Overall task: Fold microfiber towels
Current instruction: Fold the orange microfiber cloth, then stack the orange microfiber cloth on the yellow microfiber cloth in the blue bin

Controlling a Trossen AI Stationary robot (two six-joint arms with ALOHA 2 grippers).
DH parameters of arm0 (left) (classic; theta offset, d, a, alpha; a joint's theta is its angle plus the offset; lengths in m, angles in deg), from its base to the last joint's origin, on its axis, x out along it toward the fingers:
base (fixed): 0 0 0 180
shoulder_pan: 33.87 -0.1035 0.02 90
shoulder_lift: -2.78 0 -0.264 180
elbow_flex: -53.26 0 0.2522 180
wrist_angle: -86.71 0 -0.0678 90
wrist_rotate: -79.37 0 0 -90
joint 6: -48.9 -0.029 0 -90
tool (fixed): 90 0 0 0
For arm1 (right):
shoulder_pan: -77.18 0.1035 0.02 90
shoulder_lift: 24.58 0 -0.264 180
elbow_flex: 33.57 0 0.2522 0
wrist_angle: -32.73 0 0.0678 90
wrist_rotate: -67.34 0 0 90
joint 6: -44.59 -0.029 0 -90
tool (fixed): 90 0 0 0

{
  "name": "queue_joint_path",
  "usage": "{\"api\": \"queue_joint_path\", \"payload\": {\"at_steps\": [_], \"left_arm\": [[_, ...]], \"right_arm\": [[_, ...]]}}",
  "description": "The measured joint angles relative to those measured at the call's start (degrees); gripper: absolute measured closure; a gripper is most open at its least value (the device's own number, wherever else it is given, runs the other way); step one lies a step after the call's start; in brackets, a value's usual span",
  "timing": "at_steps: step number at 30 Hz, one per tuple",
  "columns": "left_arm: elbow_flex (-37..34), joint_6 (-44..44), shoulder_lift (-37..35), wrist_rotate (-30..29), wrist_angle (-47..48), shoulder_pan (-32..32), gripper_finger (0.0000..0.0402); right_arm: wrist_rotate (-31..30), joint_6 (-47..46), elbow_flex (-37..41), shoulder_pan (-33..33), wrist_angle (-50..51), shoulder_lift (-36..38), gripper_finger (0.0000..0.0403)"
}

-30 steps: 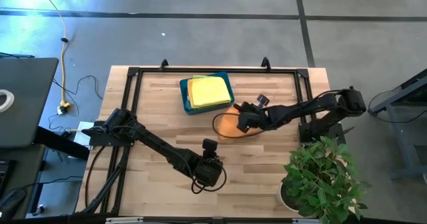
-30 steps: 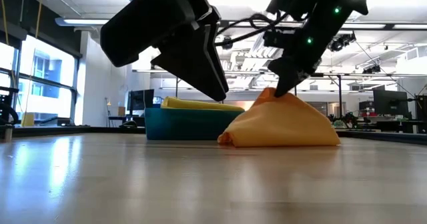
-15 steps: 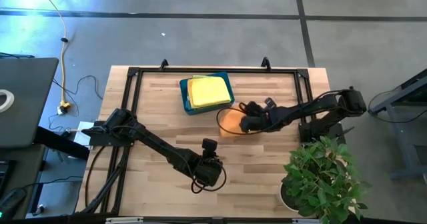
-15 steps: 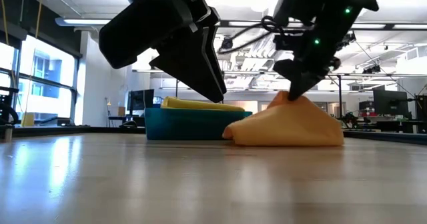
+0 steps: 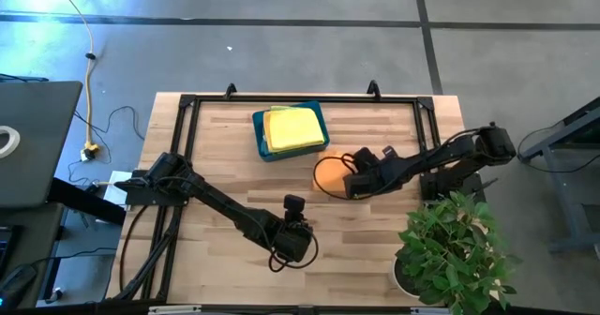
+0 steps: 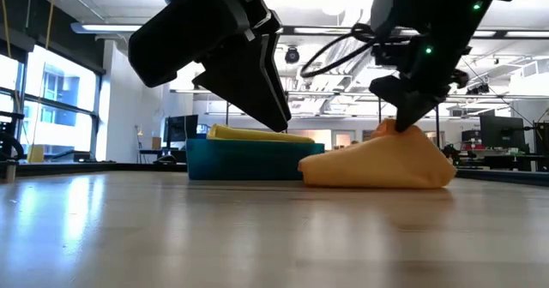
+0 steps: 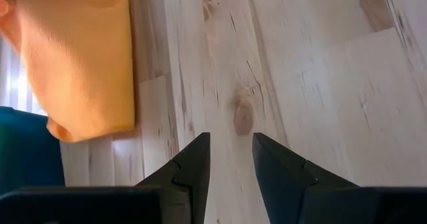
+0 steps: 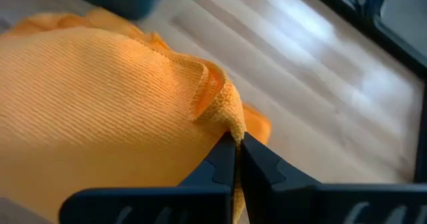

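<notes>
An orange microfiber towel [image 5: 328, 172] lies in a low heap on the wooden table, right of centre, with its top drawn up to a point [image 6: 396, 132]. My right gripper [image 8: 237, 141] is shut on that point. My left gripper [image 7: 230, 147] hangs open over bare wood near the table's front edge [image 5: 292, 245], well apart from the orange towel [image 7: 80, 64]. A yellow towel [image 5: 291, 127] lies on top in the teal bin [image 5: 260, 139] at the far side. My right gripper pinches a bunched, hemmed bit of the orange towel's edge [image 8: 220, 107] between its two fingertips. The fingers [image 6: 403, 108] slant down from above and from the table's right. That bit is pulled up into a peak, while the remainder of the cloth [image 6: 369, 170] rests on the table.
The teal bin [image 6: 249, 161] stands just beyond the orange towel on its left. A potted plant [image 5: 452, 249] sits at the near right corner. A black frame [image 5: 187, 109] runs along the table's far and side edges. Bare wood [image 5: 225, 165] lies at centre and left.
My right gripper has moved toward the table's right and near edges and has rolled at the wrist, staying shut on the towel. The orange towel has been dragged along with it; its peak has shifted right and sits lower.
</notes>
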Motion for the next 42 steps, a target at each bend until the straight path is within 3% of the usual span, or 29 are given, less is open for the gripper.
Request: {"api": "queue_joint_path", "payload": {"at_steps": [4, 7, 14, 18, 24, 29, 35, 42], "left_arm": [[0.00, 0.00, 0.00, 0.00, -0.02, -0.17, 0.0300], [0.00, 0.00, 0.00, 0.00, -0.03, -0.33, 0.0300], [0.00, 0.73, 0.01, 0.00, -0.13, -0.33, 0.0300], [0.00, 1.04, 0.00, 0.00, -0.15, -0.33, 0.0300], [0.00, 3.31, 0.00, 0.04, -3.86, -1.14, 0.0300], [0.00, 4.15, 0.00, 0.03, -7.68, -3.33, 0.0300], [0.00, 0.88, 0.00, 6.09, -12.06, -7.24, 0.0300], [-0.02, 5.07, 0.02, 9.77, -14.94, -9.58, 0.0300]], "right_arm": [[2.90, -4.42, 0.00, -0.29, 4.06, -0.05, 0.0402], [3.74, -2.43, 0.00, -0.93, 4.71, -0.13, 0.0394], [3.76, 6.24, 0.00, -1.03, 3.34, -0.20, 0.0306], [4.50, 7.10, -0.36, -1.74, 9.42, -0.07, 0.0266], [7.83, 1.05, -1.81, -2.79, 18.18, 0.02, 0.0257], [6.01, 6.36, -1.81, -1.48, 19.76, 0.86, 0.0257], [2.67, 7.48, -0.53, -1.51, 24.65, 8.30, 0.0257], [4.54, 3.16, 10.97, -0.23, 21.47, 27.06, 0.0256]]}}
